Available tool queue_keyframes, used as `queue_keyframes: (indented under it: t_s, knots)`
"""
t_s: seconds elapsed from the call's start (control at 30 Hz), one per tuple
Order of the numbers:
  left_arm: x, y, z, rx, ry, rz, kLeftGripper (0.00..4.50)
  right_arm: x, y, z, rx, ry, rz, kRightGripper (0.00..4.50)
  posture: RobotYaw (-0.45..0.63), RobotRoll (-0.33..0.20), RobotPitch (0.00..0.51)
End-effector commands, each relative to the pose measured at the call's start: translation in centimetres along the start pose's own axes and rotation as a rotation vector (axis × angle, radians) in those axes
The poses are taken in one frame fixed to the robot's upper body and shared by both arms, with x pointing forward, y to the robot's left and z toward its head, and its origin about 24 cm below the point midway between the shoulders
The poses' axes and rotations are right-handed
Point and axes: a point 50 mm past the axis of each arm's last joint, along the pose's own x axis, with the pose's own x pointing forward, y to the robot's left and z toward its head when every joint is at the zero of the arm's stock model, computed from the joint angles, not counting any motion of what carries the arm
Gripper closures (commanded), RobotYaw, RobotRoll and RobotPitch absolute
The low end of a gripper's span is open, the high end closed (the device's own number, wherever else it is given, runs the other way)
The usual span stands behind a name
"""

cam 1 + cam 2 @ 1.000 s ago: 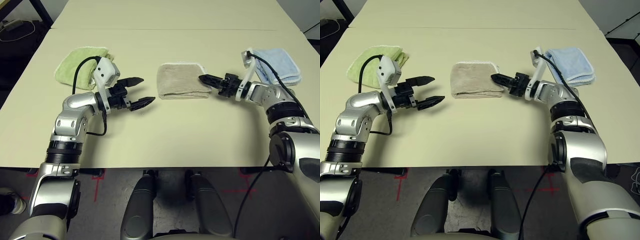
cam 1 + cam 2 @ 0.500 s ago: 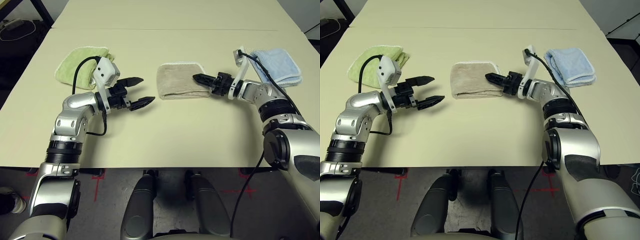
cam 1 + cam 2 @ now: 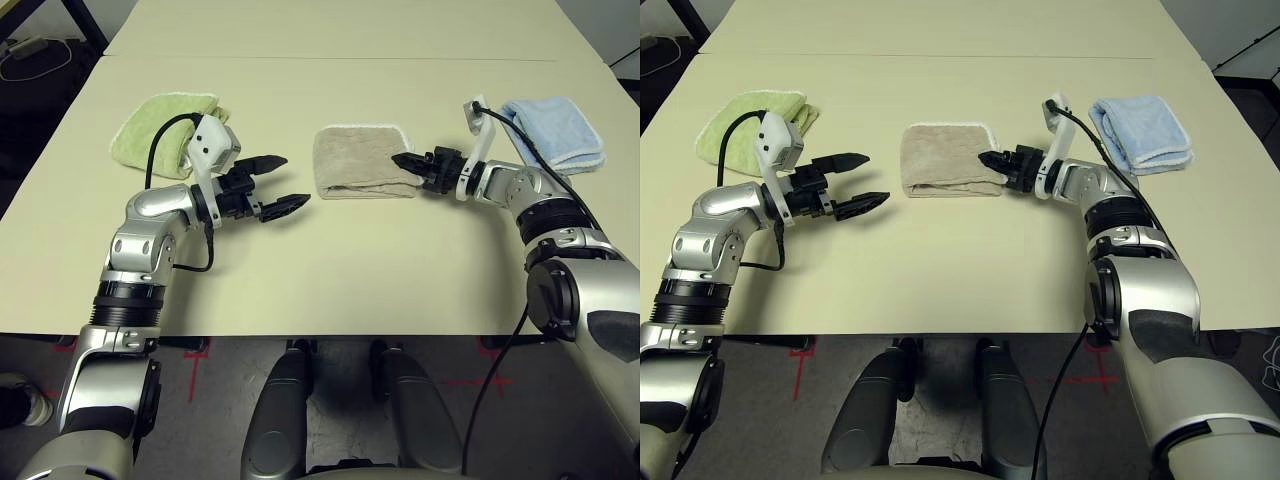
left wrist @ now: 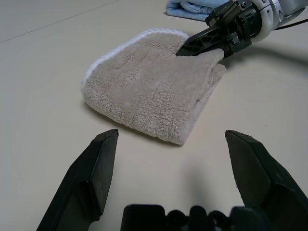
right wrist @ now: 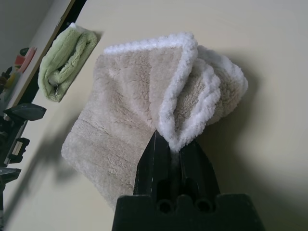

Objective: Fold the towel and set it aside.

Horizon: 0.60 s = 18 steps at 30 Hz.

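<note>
Towel [image 3: 362, 162] folded mid-counter [image 3: 330, 270], between green towel [image 3: 160, 120] and blue one [image 3: 553, 130]; right claw [image 3: 402, 161] clamped on its white-edged corner (edge lifted); left claw [image 3: 280, 182] apart, nearby

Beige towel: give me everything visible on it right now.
The beige terry towel with white stitched edging lies folded into a thick, roughly rectangular pad near the middle of the pale table, between the light green folded towel and the light blue folded towel. Its pile looks soft and fluffy. The white-edged layers are pinched at its right end by the shut right hand, bunching slightly there. The open left hand sits apart, not touching it.
</note>
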Motion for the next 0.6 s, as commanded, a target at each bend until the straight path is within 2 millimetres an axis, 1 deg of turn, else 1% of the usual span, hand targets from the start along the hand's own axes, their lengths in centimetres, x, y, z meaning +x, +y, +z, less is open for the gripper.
queue_keyframes:
  t_s: [0.03,0.13,0.2,0.3,0.43,0.6]
  knots:
    - [0.2,-0.5,-0.5,-0.008,0.023,-0.027,0.00,-0.7,-0.1,0.9,-0.028,-0.108,0.024,4.49,0.02,0.000,0.209]
    - [0.3,-0.6,-0.6,-0.006,0.026,-0.030,0.00,-0.8,0.2,1.9,-0.017,-0.224,0.047,4.49,0.02,0.000,0.207]
    - [0.3,-0.5,-0.6,-0.011,0.026,-0.029,0.00,-0.9,0.2,2.6,0.008,-0.331,0.037,4.49,0.01,0.000,0.205]
    - [0.4,-0.5,-0.7,-0.016,0.026,-0.024,0.00,-1.0,0.1,3.1,0.019,-0.427,0.010,4.49,0.01,0.000,0.205]
    - [0.3,-0.5,-0.7,-0.014,0.033,-0.022,0.00,-1.8,-0.1,4.5,0.035,-0.596,-0.039,4.49,0.01,0.000,0.204]
    - [0.3,-0.4,-0.7,-0.014,0.036,-0.023,0.00,-2.6,-0.2,5.9,0.047,-0.743,-0.082,4.49,0.01,0.000,0.204]
